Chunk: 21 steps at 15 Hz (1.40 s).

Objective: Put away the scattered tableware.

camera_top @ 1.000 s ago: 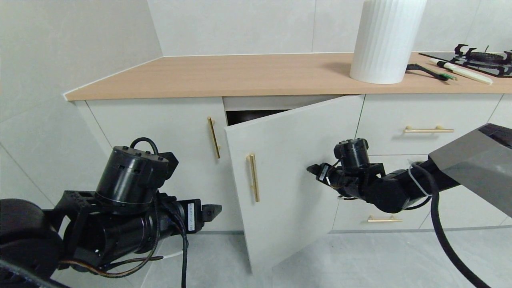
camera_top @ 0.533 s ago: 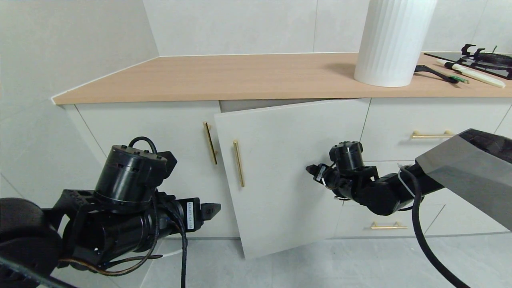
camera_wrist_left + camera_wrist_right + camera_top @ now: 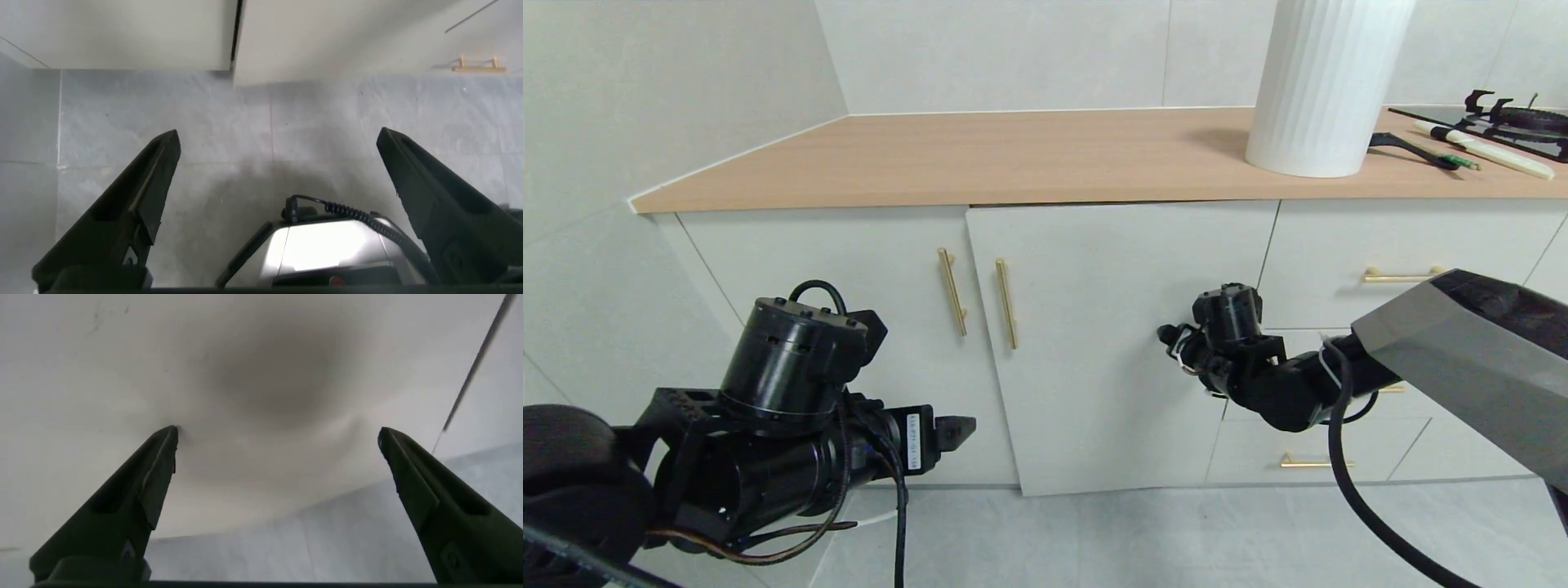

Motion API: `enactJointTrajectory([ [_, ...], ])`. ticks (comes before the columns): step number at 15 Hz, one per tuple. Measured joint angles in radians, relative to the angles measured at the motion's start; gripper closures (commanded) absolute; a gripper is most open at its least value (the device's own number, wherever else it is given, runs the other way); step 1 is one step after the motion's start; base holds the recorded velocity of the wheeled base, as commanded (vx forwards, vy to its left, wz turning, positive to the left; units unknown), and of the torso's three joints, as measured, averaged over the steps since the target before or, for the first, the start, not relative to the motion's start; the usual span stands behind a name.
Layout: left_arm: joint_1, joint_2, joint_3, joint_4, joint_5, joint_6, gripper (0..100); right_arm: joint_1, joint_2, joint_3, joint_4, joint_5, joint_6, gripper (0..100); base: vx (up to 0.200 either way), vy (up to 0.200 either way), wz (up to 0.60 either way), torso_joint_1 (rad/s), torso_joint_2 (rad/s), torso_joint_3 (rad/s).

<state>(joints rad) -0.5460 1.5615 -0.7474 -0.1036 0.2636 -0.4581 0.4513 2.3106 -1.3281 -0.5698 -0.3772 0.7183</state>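
Utensils [image 3: 1486, 153] lie on the surface [image 3: 1013, 155] just right of the vase [image 3: 1327, 82], long axes slanting away from it | our right gripper [image 3: 1164, 333], released and spread, sits at the cupboard door [image 3: 1094, 327] below the vase; we judge it nearer, utensils up-right | left gripper [image 3: 956, 431] released, farther left.

You can't see inside the cupboard: its door [image 3: 1111, 343] covers it. The top edge cuts off the white canister [image 3: 1327, 90], and the right edge cuts off the hob [image 3: 1515, 122]. The utensils [image 3: 1462, 151] beside the hob are too small to name. The right arm [image 3: 1307, 388] hides most of one drawer handle [image 3: 1392, 389].
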Motion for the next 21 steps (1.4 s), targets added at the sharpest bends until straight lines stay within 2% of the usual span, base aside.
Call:
enactJointTrajectory([
  [5,0.0,0.005,0.001,0.0,0.0,0.0,0,-0.009,0.03,-0.031,-0.003,-0.041,-0.001,0,0.0,0.0,0.0,0.0,0.0,0.0],
  [10,0.0,0.006,0.0,0.0,0.0,0.0,0,-0.011,0.024,-0.021,-0.004,-0.039,-0.002,0,0.0,0.0,0.0,0.0,0.0,0.0],
  [13,0.0,0.006,0.0,-0.001,0.0,0.0,0,0.0,-0.022,0.047,0.0,0.03,-0.003,0,0.0,0.0,0.0,0.0,0.0,0.0],
  [17,0.0,0.005,0.0,-0.001,0.001,0.0,0,0.012,-0.185,0.273,-0.001,0.298,-0.082,0,0.0,0.0,0.0,0.0,0.0,0.0],
  [21,0.002,-0.029,0.001,-0.003,0.024,0.003,0,0.015,-0.316,0.35,-0.002,0.252,-0.191,0,0.0,0.0,0.0,0.0,0.0,0.0],
])
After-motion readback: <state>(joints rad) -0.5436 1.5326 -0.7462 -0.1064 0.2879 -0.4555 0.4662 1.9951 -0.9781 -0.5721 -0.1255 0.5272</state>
